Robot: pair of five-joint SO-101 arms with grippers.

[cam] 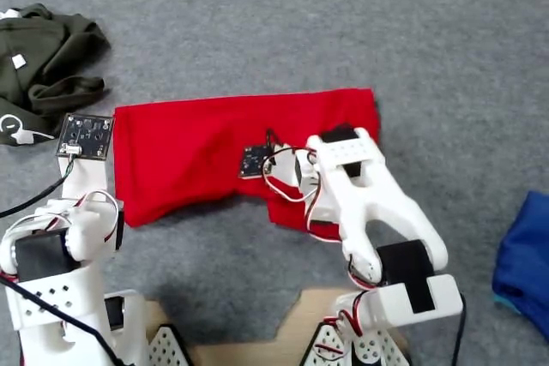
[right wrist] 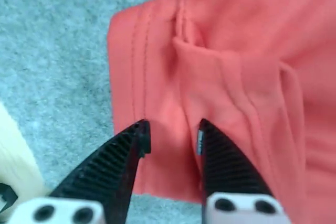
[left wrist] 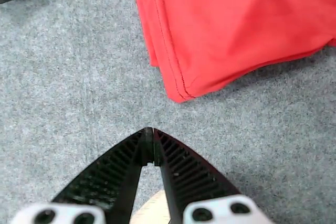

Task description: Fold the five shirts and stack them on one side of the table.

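A red shirt lies spread across the middle of the grey table, with its right end doubled over. My right arm stands over that right end. In the right wrist view my right gripper is open, its jaws down on a bunched seam of the red shirt near the hem corner. My left gripper is shut and empty over bare carpet, a short way from the red shirt's near left corner. A dark green shirt lies crumpled at the far left. At the right edge lies a blue shirt.
The grey carpet covers the table, open at the back and right. A wooden base plate holds both arms at the front edge. Red and white cables loop beside my right arm.
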